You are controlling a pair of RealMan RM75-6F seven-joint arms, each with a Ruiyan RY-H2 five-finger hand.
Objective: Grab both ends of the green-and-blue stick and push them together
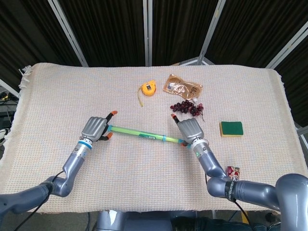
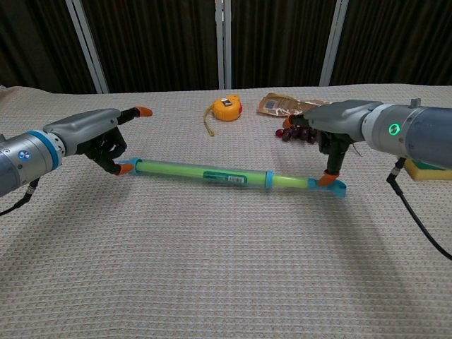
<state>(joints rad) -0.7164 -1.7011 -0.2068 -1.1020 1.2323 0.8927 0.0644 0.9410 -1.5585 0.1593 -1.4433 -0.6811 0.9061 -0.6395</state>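
**Stick down, hands loosening**

Because the green-and-blue stick (image 2: 222, 176) lies on the cloth (image 1: 144, 183) running left to right between us, each end sits at a hand. Our left hand (image 2: 95, 138) and right hand (image 2: 332, 131) hold nothing, fingers apart, tips touching the ends.

An orange tape measure (image 1: 148, 88) lies at upper centre of the cloth-covered tabletop (image 1: 57, 91); right of it a brown snack packet (image 1: 182, 87); just below that, dark grapes (image 1: 186, 108); a green-and-yellow sponge (image 1: 231, 128) sits at the right; a small red can (image 1: 234, 171) lies at lower right.
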